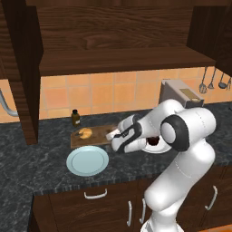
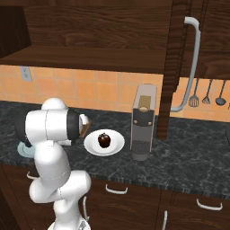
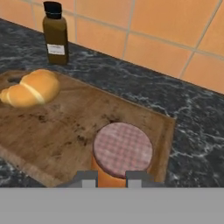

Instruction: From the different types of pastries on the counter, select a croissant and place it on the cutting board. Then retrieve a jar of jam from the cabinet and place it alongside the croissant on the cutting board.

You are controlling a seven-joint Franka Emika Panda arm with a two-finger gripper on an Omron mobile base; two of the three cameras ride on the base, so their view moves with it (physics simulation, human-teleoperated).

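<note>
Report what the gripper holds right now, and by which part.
The gripper holds nothing; it has its two fingertips in front of the jar of jam, with the jar standing on the cutting board. Actual contact cannot be confirmed.

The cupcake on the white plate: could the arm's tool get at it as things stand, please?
Probably yes: the cupcake sits uncovered with nothing standing over it, and the tool is empty, in front of the jam jar.

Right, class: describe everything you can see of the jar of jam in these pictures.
The jar of jam is a short, round jar with orange contents and a flat pinkish checked lid. It stands upright on the cutting board, near the corner away from the croissant and apart from it. The gripper has both fingertips in front of it; whether they press it cannot be told.
</note>
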